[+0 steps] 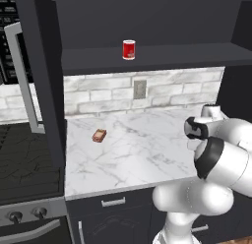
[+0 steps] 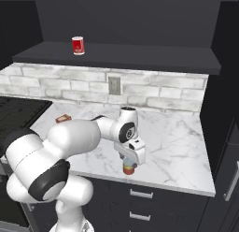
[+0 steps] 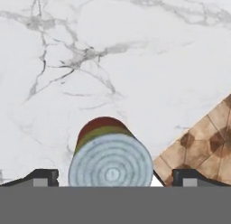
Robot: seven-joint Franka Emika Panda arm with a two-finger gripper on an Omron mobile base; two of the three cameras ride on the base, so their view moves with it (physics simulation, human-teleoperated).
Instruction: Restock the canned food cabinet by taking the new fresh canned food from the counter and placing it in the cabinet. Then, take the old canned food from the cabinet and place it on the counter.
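Two cans in all: one red can (image 1: 129,49) with whitish rims on the cabinet shelf (image 1: 162,57), and one orange-red can (image 3: 109,155) with a greenish band on the marble desk (image 1: 133,154). One flat brown packet (image 1: 99,135) also lies there. One wall socket (image 1: 140,89) sits in the tiled backsplash, and two knobs (image 1: 15,217) front the stove.

Arm bent low, claw (image 3: 110,178) pointing down, fingers spread wide
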